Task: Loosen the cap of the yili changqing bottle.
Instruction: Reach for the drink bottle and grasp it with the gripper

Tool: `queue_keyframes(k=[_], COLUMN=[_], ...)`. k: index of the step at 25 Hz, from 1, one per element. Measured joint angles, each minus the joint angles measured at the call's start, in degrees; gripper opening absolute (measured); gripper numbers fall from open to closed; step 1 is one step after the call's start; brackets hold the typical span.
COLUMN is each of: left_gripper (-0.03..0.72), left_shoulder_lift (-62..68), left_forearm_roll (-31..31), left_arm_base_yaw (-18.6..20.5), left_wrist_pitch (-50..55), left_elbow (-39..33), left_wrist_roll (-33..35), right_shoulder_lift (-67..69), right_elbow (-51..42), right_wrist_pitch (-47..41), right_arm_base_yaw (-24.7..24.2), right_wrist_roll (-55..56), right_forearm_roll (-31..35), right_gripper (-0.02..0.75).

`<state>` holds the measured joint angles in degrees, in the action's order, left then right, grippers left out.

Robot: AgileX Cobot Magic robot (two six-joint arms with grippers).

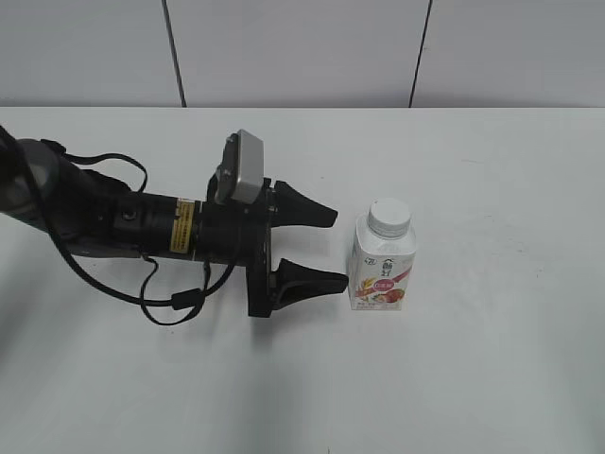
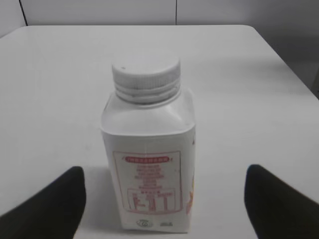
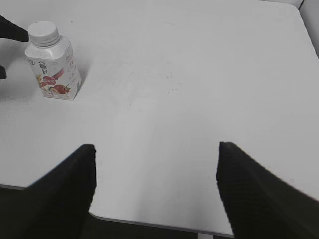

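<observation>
Bottle [image 1: 382,259] upright on counter [image 1: 492,359], cap [image 1: 389,217] on, untouched. Left end effector [image 1: 326,248] spread apart just left of bottle, not touching. Right end effector [image 3: 154,191] apart, well clear. Grasp, twist remain.

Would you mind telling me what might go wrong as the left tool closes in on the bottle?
1. The left tool is open and level with the yili changqing bottle, which stands free on the table; an off-centre close could tip or shove it.
2. The right tool sits far back, so the cap has nothing turning it yet.
</observation>
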<state>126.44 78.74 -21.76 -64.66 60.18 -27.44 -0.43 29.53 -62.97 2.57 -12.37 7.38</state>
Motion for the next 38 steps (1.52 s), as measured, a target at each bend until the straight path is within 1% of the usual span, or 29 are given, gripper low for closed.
queue_keyframes(k=[9,14,19,26,29,33,35,38], left_gripper=[0.596,0.593,0.591,0.588,0.554,0.461,0.429,0.415], left_shoulder_lift=[1.40,1.40,2.41,3.57,3.61,3.68,3.68,3.68], left_forearm_roll=[-2.85,-3.67,-7.84,-8.93,-9.22,-9.22,-9.28,-9.28], left_arm_base_yaw=[-3.05,-4.21,-5.02,-6.00,-6.00,-6.00,-6.00,-6.00], left_wrist_pitch=[2.88,3.95,4.30,4.12,4.06,3.99,3.99,3.99], left_elbow=[3.74,3.87,4.10,4.10,4.10,4.10,4.10,4.10], left_wrist_roll=[-0.24,-0.30,-0.36,-0.40,-0.40,-0.40,-0.40,-0.40], right_shoulder_lift=[0.00,0.00,0.00,0.00,0.00,0.00,0.00,0.00], right_elbow=[0.00,0.00,0.00,0.00,0.00,0.00,0.00,0.00], right_wrist_pitch=[0.00,0.00,0.00,0.00,0.00,0.00,0.00,0.00], right_arm_base_yaw=[0.00,0.00,0.00,0.00,0.00,0.00,0.00,0.00], right_wrist_roll=[0.00,0.00,0.00,0.00,0.00,0.00,0.00,0.00], right_forearm_roll=[0.00,0.00,0.00,0.00,0.00,0.00,0.00,0.00], right_gripper=[0.592,0.592,0.592,0.592,0.592,0.592,0.592,0.592])
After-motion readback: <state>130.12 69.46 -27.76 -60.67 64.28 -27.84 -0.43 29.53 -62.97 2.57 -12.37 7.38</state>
